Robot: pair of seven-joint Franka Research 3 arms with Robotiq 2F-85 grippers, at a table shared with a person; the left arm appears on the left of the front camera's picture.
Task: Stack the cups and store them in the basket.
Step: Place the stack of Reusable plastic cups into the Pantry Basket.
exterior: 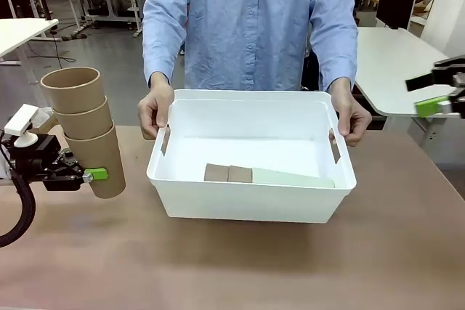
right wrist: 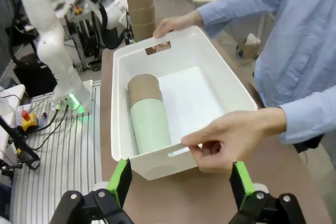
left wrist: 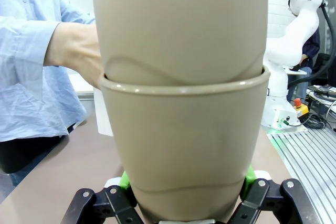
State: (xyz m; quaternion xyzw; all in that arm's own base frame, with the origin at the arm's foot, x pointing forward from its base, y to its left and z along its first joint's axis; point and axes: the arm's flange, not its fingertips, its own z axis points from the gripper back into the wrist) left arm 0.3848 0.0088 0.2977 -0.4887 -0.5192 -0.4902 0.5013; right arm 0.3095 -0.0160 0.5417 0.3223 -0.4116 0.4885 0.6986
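A stack of three tan cups (exterior: 83, 132) hangs upright above the table's left side, with my left gripper (exterior: 93, 175) shut on the lowest cup. In the left wrist view the stacked cups (left wrist: 181, 129) stand between the green pads (left wrist: 124, 180). The white basket (exterior: 251, 96) is up above mid-table, and the person's hands (exterior: 154, 110) hold both of its ends. Inside it lies a nested stack on its side, two tan cups (exterior: 227, 173) and a mint green cup (exterior: 290, 178). My right gripper (exterior: 434, 94) hovers open at the far right, its fingers (right wrist: 121, 179) apart off to the side of the basket (right wrist: 116, 114).
The person stands at the table's far edge behind the basket, one hand (right wrist: 226, 142) on the handle nearest my right gripper. Bare brown table (exterior: 240, 266) lies in front of the basket. White tables stand in the background left and right.
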